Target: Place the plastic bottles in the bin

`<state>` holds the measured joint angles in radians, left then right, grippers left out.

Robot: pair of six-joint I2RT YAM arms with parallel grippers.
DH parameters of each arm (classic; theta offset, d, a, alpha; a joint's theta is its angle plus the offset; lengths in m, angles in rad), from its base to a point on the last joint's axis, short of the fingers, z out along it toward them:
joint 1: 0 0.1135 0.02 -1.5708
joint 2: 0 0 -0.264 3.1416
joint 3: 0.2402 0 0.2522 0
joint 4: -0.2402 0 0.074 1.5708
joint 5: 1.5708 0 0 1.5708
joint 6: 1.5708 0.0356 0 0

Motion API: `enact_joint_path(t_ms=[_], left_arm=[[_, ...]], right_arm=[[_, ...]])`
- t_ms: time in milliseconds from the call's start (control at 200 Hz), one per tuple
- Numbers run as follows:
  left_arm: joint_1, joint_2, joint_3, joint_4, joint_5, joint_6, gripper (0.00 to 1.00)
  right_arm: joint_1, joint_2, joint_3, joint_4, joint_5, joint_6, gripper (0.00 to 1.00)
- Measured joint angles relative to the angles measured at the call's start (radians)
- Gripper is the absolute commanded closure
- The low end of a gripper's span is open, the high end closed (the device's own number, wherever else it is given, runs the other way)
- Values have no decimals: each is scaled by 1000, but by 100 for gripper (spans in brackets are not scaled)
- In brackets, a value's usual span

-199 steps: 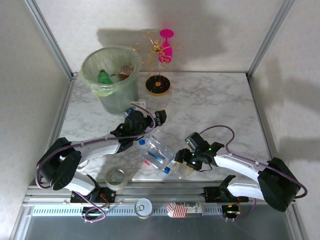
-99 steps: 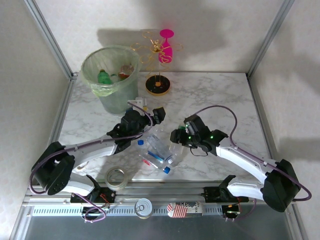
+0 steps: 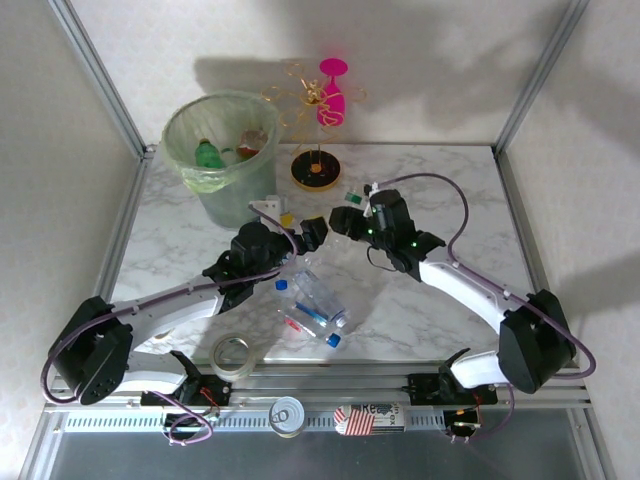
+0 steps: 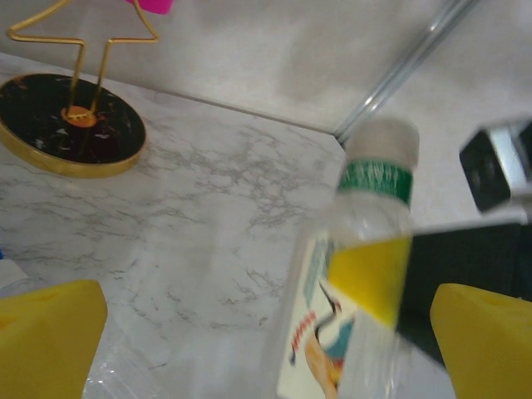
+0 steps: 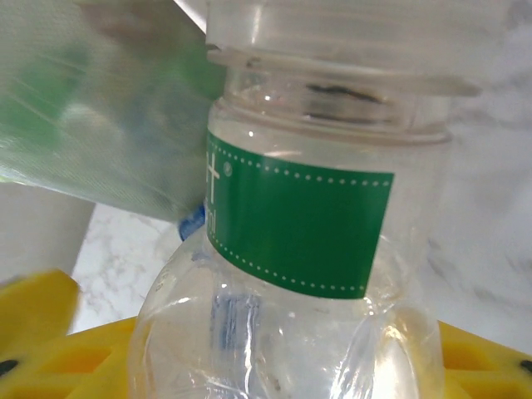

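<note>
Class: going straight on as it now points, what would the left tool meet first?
Probably the clear plastic bottle with a green neck band, held in the right tool, directly ahead of the left tool; depth is unclear.

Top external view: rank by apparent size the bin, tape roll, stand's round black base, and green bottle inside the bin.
1. bin, clearly largest.
2. round black base and tape roll look alike; the tape lies nearer the camera, so unranked.
3. green bottle, partly hidden, smallest.
</note>
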<state>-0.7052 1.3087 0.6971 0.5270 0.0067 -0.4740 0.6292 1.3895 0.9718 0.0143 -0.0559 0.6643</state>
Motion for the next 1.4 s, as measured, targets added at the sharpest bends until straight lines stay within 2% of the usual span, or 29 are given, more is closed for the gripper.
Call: enact_joint_path(t_ms=[290, 606, 961, 1237, 1332, 1402], left_arm=[[2, 1, -4, 8, 152, 30, 0], [9, 85, 16, 9, 201, 59, 1], [10, 152, 98, 39, 309, 67, 25], [9, 152, 98, 56, 335, 61, 45], [9, 151, 98, 56, 334, 63, 48], [9, 151, 98, 56, 333, 63, 49]], right_arm=[[-14, 31, 57, 55, -70, -57, 47], [-14, 9, 68, 75, -182, -82, 48], [-18, -27, 45, 132, -277, -85, 48], [-20, -27, 39, 151, -298, -85, 47], [-23, -27, 35, 161, -306, -84, 44], [-23, -27, 33, 166, -306, -82, 33]])
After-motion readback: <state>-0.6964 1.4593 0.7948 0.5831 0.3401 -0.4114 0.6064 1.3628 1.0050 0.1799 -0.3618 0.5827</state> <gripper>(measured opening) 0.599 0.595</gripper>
